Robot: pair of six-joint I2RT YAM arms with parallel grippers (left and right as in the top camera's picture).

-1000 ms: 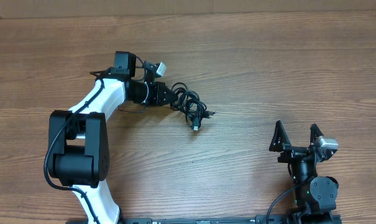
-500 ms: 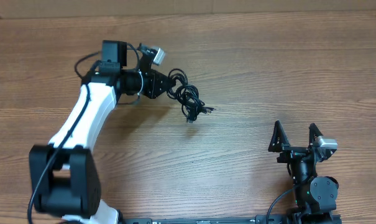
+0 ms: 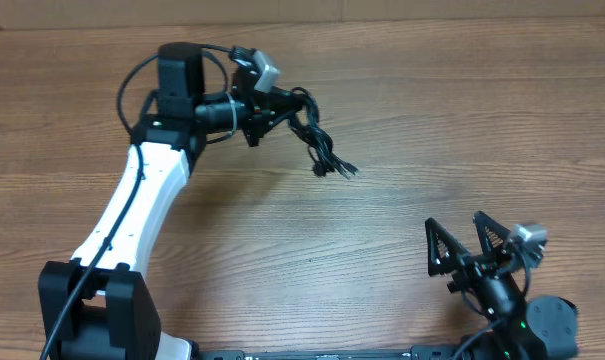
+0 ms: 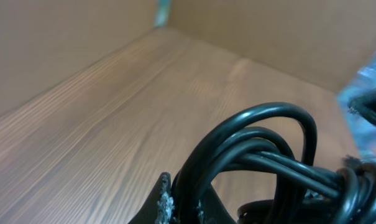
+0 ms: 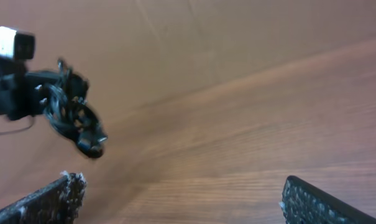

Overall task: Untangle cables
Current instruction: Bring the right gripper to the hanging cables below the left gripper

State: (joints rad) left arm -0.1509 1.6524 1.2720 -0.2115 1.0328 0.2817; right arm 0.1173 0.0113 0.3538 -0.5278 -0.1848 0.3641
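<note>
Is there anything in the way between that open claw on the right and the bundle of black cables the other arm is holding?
Nothing visible. Only bare table lies between the right gripper and the cables, which the left gripper holds bunched.

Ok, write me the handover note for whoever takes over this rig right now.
Left hand: shut on the cables, holding the clump over the far middle of the table.
Right hand: open, empty, at the near right, well apart from the clump.
The cords: one knotted clump, plug ends dangling from it.
Done: clump gripped.
Left: all the untangling; no cord separated yet.
</note>
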